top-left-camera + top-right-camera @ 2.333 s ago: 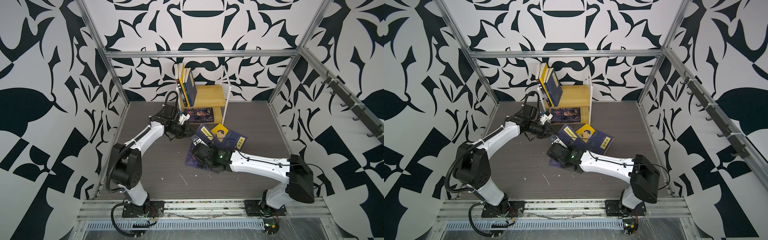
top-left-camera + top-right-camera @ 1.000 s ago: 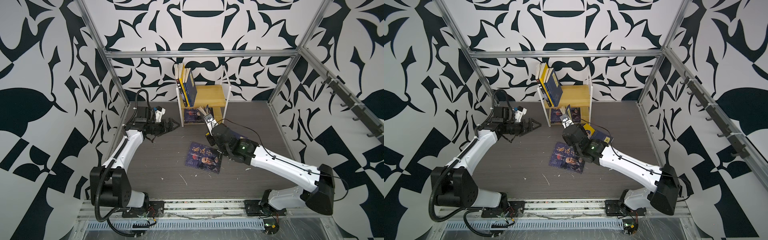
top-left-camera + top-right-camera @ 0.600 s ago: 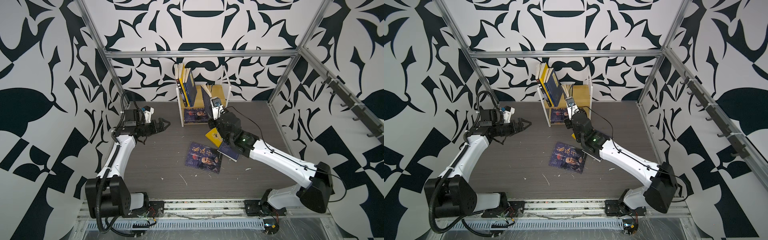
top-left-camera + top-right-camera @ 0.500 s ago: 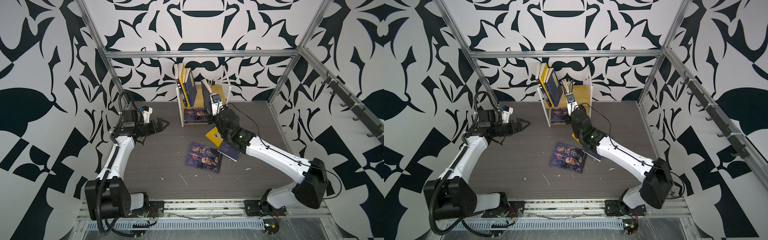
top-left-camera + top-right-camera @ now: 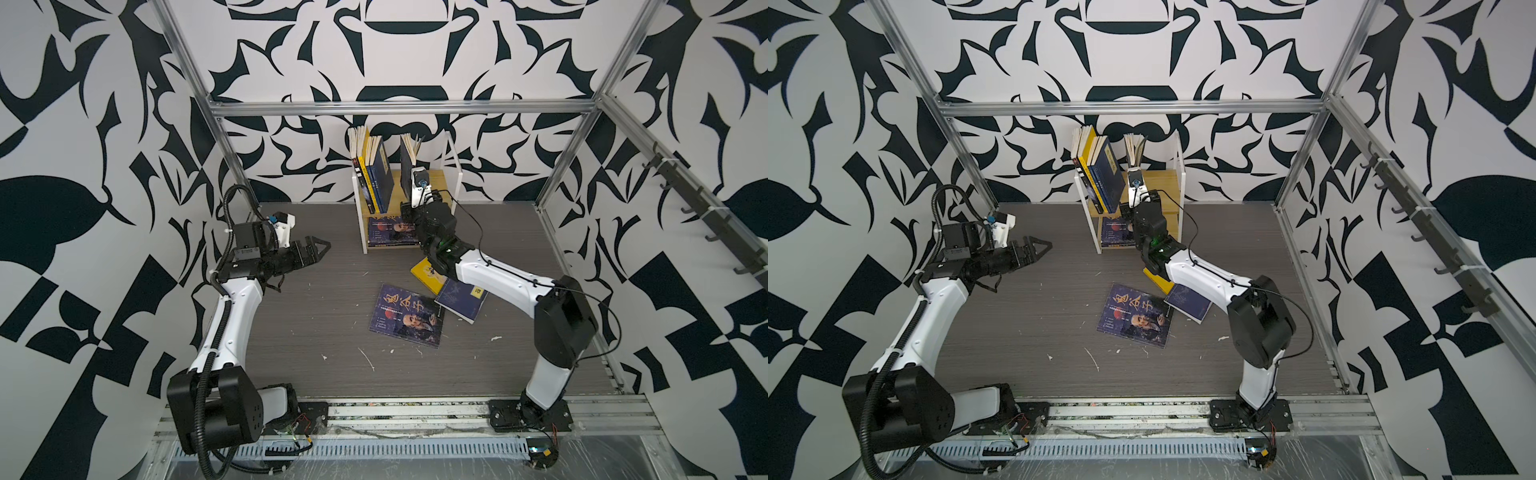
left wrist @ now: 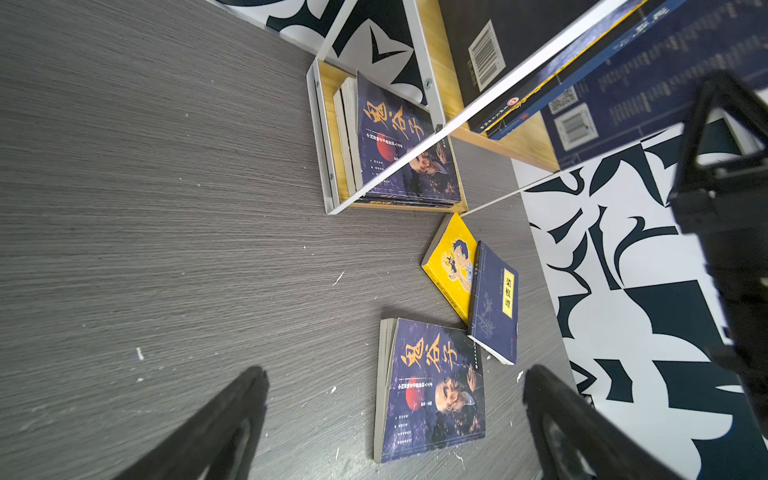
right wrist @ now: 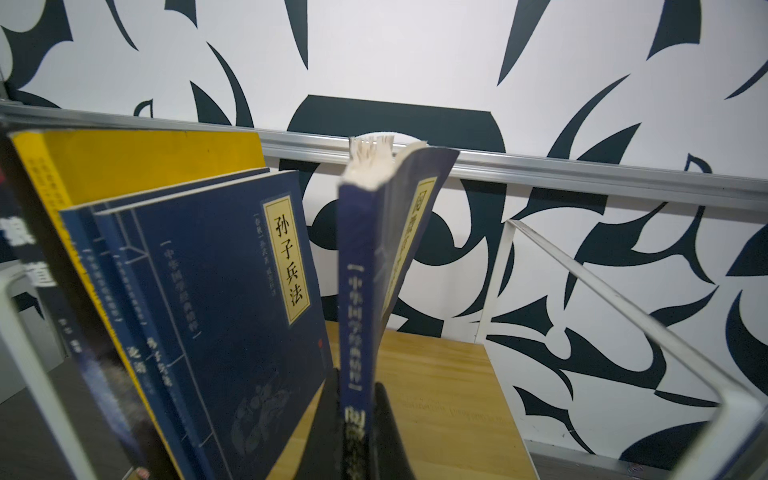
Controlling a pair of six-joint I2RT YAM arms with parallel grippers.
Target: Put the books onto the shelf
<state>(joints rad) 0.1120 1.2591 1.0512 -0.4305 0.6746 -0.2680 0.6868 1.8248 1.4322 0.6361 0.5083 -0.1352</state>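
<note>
Right gripper [image 7: 355, 380] pinches a navy book [image 7: 353, 270] upright over the shelf [image 7: 449, 374]; left gripper [image 5: 318, 246] is spread and holds nothing.
The held book stands above the upper board, just right of the upright row [image 5: 374, 170] at that tier's left end; its front cover flares away at the top. A portrait-cover stack [image 5: 388, 228] lies in the lower tier. On the table [image 5: 332, 299], nearer than the shelf, lie a portrait book [image 5: 409, 316], a yellow book [image 5: 424, 271] and a strip-titled navy book [image 5: 459, 297], the last overlapping the yellow one. The left gripper hovers at far left, apart from all books.
</note>
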